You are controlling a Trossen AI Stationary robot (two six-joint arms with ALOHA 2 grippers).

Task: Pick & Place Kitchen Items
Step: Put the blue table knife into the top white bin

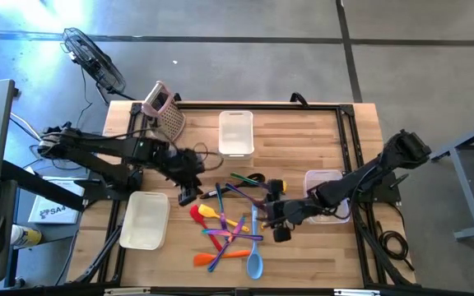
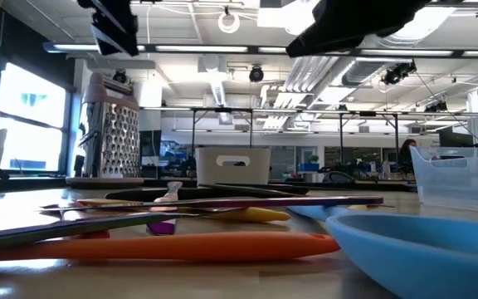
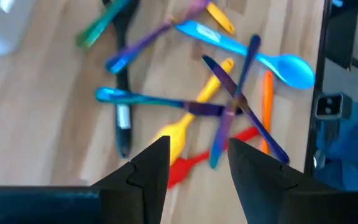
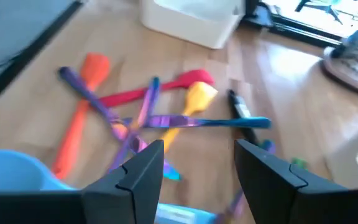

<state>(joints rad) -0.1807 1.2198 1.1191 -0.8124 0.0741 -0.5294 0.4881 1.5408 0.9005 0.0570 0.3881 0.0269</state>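
Over the middle of the wooden table [image 1: 360,140], both arms hang above a tangled heap of utensils. The left gripper [image 1: 189,194] sits just beside the heap's near edge with its fingers parted and nothing between them; the right gripper [image 1: 281,224] hovers at the opposite edge, partly open and likewise empty.

From where I stand, the sensible pick looks like an outlier rather than the crossed middle: the blue spoon [image 3: 122,118] lies mostly clear of the others, whereas the yellow spatula [image 3: 191,118] and red spatula [image 3: 188,163] are pinned under purple handles. Coming down across a handle, not along it, should keep neighbours from being dragged.

The high view shows the bins: a white bin [image 1: 145,219] by the left arm, another [image 1: 236,131] at the back, a clear bin [image 1: 323,185] under the right arm. The low view alone shows how flat the orange spatula [image 2: 173,247] and blue spoon [image 2: 421,249] lie.
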